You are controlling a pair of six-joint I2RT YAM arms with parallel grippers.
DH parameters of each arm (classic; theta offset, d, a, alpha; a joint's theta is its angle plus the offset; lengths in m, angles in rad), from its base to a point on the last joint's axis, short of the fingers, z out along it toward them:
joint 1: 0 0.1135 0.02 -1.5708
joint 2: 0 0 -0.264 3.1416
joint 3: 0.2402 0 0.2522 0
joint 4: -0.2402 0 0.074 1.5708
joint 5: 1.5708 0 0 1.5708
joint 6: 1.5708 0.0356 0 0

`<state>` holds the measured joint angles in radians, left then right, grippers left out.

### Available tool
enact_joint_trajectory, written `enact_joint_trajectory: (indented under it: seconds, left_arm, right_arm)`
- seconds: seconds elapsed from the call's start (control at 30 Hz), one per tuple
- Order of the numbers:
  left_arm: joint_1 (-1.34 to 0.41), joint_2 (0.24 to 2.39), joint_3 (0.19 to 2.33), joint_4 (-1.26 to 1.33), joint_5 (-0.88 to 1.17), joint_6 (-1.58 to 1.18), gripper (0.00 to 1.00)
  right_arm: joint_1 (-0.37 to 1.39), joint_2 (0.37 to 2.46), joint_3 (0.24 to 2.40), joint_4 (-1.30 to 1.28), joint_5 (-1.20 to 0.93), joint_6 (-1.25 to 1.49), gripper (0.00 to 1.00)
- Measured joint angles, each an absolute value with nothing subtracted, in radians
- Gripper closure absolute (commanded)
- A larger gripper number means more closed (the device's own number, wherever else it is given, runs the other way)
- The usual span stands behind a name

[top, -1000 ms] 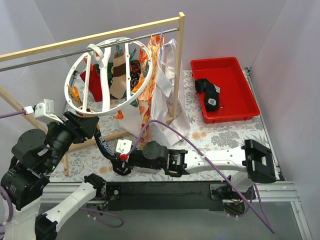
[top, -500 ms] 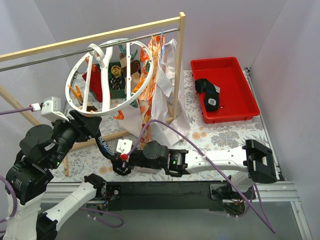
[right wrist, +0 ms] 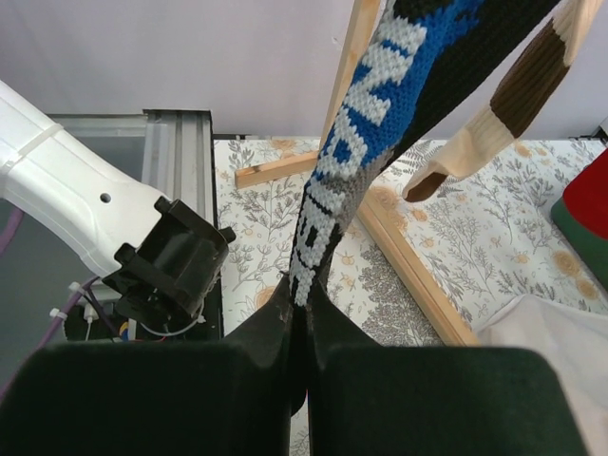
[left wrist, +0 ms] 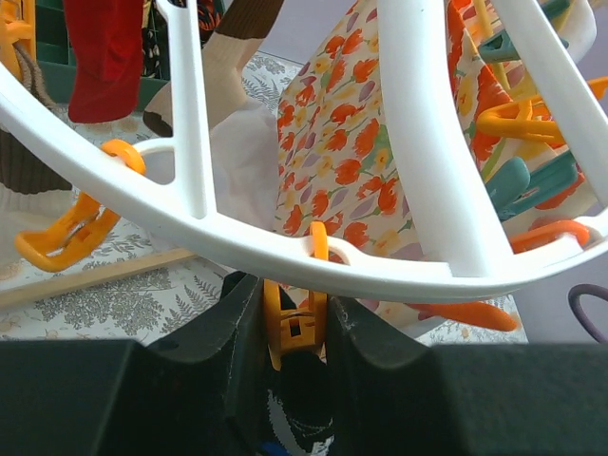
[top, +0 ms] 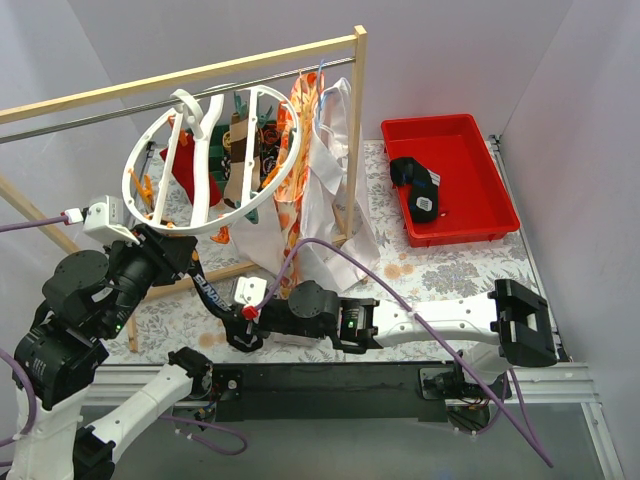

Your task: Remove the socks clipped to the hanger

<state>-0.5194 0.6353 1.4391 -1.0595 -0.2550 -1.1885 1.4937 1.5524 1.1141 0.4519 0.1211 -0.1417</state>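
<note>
My left claw (left wrist: 294,296) is nearly closed, pinching 1 orange clip (left wrist: 285,332) just under the rim of the white round hanger (left wrist: 190,233). My right claw (right wrist: 300,296) is pressed together on 1 black-and-blue sock (right wrist: 366,119) that rises from it. The red tray (top: 480,150) on the bench (top: 450,270) holds 1 black sock (top: 415,188). 1 red sock (left wrist: 104,47) and 2 tan-and-brown socks (top: 240,165) hang from the hanger.

The table (top: 455,268) wore a cloth printed with ferns and flowers. A red tray (top: 462,238) sat at its far right corner. A wooden rack (top: 357,130) stood across the left and middle, a white shirt (top: 352,245) pooling at its post.
</note>
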Motion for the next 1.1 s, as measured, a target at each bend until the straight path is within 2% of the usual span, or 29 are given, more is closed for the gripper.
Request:
enact_joint_trajectory:
  seconds: [0.5,0.83,0.93,1.1]
  left_arm:
    - [-0.519,0.636,1.476,-1.069,-0.296,-1.178,1.0]
    - [-0.519,0.635,1.481,-1.068,-0.302,-1.174,1.0]
    - [-0.519,0.632,1.481,-1.067,-0.302,-1.174,1.0]
    - [-0.519,0.623,1.481,-1.065,-0.302,-1.175,1.0]
  right_arm:
    - [1.494,1.312,0.893,0.297,0.16,-0.073,0.99]
    - [1.486,0.955,0.727,0.091,0.449,-0.002,0.99]
    - [1.432,0.839,0.701,0.051,0.541,0.028,0.99]
    - [1.223,0.709,0.644,0.01,0.606,0.075,0.99]
